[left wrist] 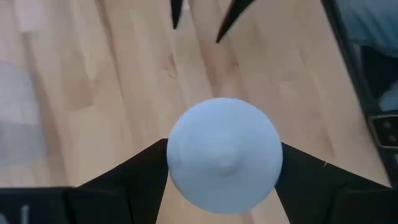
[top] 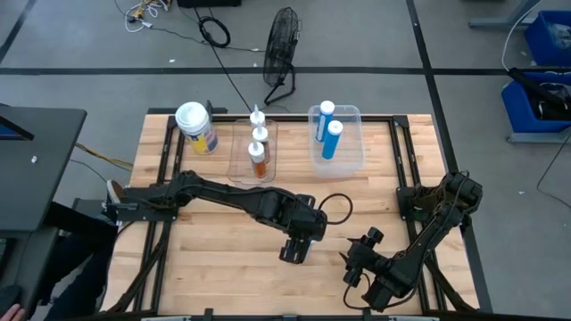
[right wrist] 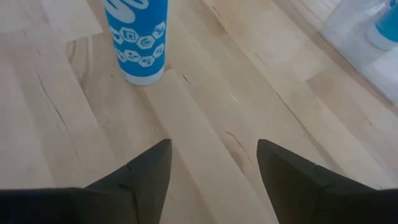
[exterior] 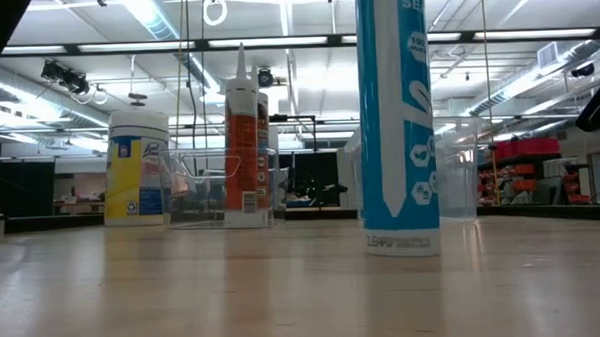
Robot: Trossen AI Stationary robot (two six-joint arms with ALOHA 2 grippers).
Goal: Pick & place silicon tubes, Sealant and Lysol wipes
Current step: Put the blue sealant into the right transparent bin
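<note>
A slim blue silicone tube [exterior: 396, 115] stands upright on its base on the wooden table [top: 223, 259], near the middle. It also shows in the right wrist view [right wrist: 140, 37]. My left gripper [top: 297, 242] is above it and closing around its top, so the high view hides the tube. My right gripper [top: 357, 263] is open and empty, just right of the tube and facing it. The Lysol wipes [top: 196, 127] stand at the far left. Three sealant tubes [top: 258, 147] stand in a clear tray. Two more blue tubes [top: 330, 132] stand in a clear bin. My left gripper [left wrist: 224, 149] has the blue tube's top end, its pale round cap [left wrist: 224, 152], between the two open fingers [left wrist: 134, 180]. The fingers come from above, pointing down. The tube stays upright with its base [right wrist: 142, 76] on the table.
The clear tray [top: 241, 165] and the clear bin [top: 352, 156] stand along the table's far side, with the wipes canister [exterior: 137, 166] to their left. A black fan [top: 282, 53] stands on the floor beyond the table. Bare wood lies along the near side.
</note>
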